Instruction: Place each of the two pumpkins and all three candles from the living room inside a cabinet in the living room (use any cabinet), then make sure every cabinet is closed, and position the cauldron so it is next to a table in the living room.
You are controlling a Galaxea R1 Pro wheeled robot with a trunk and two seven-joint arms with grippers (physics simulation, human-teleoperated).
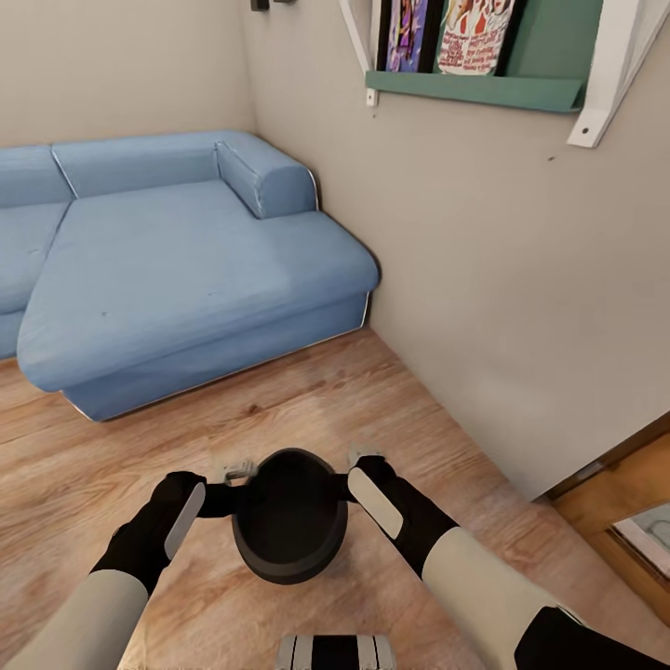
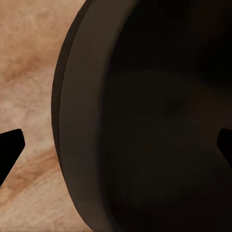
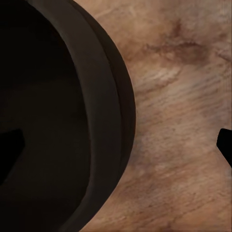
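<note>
Above the light wood plank floor [image 1: 112, 465] near a blue corner sofa [image 1: 177, 270], the black cauldron [image 1: 289, 515] hangs between both arms. The left gripper [image 1: 236, 470] meets its rim on one side, the right gripper [image 1: 365, 460] on the other. In each wrist view one fingertip [image 2: 9, 150] sits outside the rim and the other within, jaws straddling the wall; whether they actually pinch it cannot be told. A green wall shelf [image 1: 484, 88] holds books above.
</note>
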